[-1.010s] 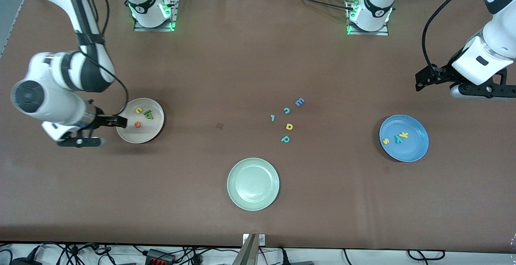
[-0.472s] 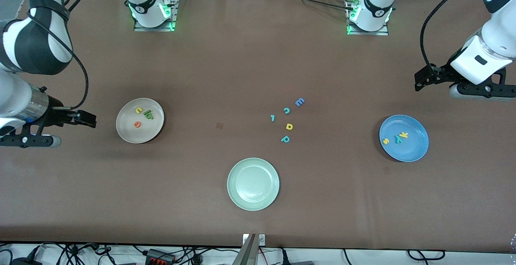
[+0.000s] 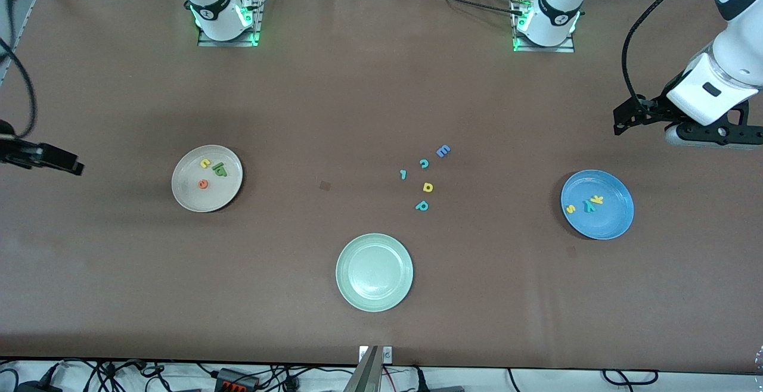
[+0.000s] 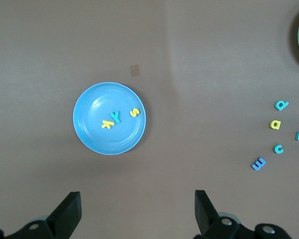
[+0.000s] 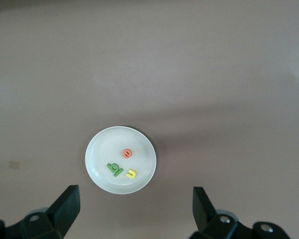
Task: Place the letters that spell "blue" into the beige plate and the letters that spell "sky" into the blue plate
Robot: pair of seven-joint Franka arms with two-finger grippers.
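Observation:
The beige plate (image 3: 208,200) lies toward the right arm's end of the table. It holds the yellow u (image 3: 205,164), the green b (image 3: 222,171) with the dark green l tight beside it, and the orange e (image 3: 203,184). The blue plate (image 3: 609,223) lies toward the left arm's end and holds the yellow s (image 3: 570,208), teal y (image 3: 589,205) and yellow k (image 3: 596,199). My right gripper (image 5: 135,193) hangs open and empty high above the table beside the beige plate (image 5: 102,149). My left gripper (image 4: 137,198) hangs open and empty beside the blue plate (image 4: 97,140).
A pale green plate (image 3: 374,302) sits near the front edge. Loose letters lie mid-table: a blue E (image 3: 443,151), a teal c (image 3: 424,164), a small teal piece (image 3: 403,174), a yellow rounded letter (image 3: 427,187) and a teal p (image 3: 422,205).
My right arm has drawn back from the beige plate's rim toward its own end of the table, almost leaving the front view. The left arm and all letters stay put.

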